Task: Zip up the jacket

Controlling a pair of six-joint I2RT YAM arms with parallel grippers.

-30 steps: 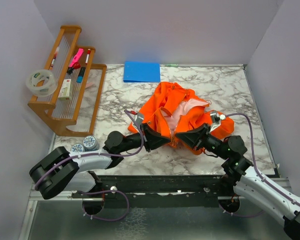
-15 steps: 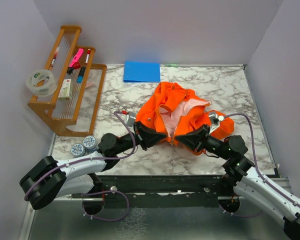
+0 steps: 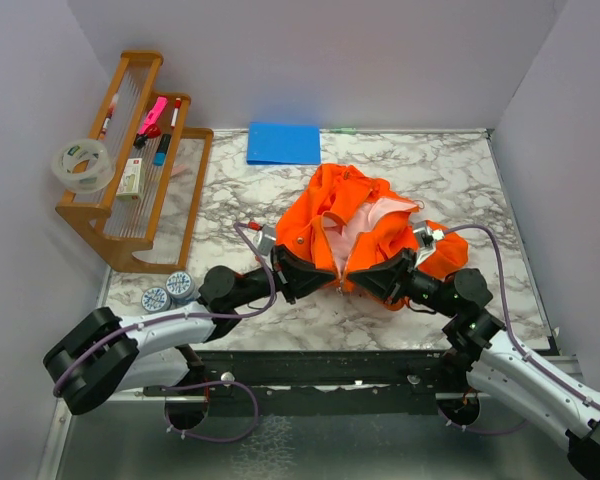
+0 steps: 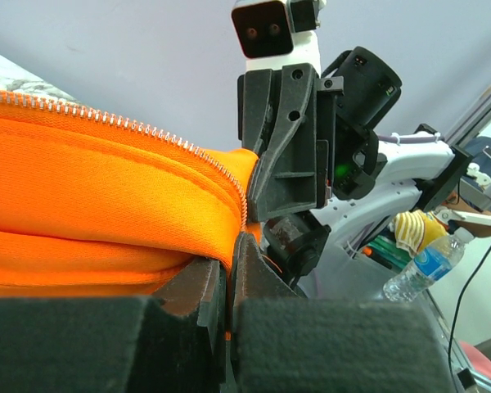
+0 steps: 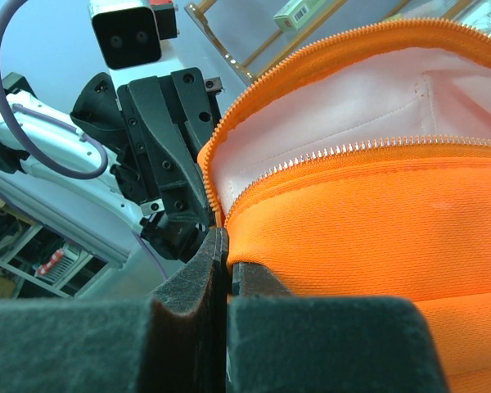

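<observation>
The orange jacket (image 3: 352,222) lies open on the marble table, pale pink lining showing between its front halves. My left gripper (image 3: 320,276) is shut on the jacket's bottom hem at the left zipper edge; the wrist view shows orange fabric (image 4: 106,196) pinched between the jaws and the zipper teeth (image 4: 147,131) running away. My right gripper (image 3: 363,276) is shut on the bottom hem of the right half (image 5: 376,237), facing the left gripper a few centimetres apart. The pink lining (image 5: 327,115) and zipper teeth (image 5: 344,151) show above it.
A flat blue rectangle (image 3: 284,143) lies at the back of the table. A wooden rack (image 3: 135,165) with pens and a tape roll (image 3: 82,165) stands at the left. Two small round tins (image 3: 168,291) sit near the left arm.
The left gripper moved left and back, then returned slightly right, staying on the hem. The jacket's lower left edge shifted with it. The right gripper barely moved.
</observation>
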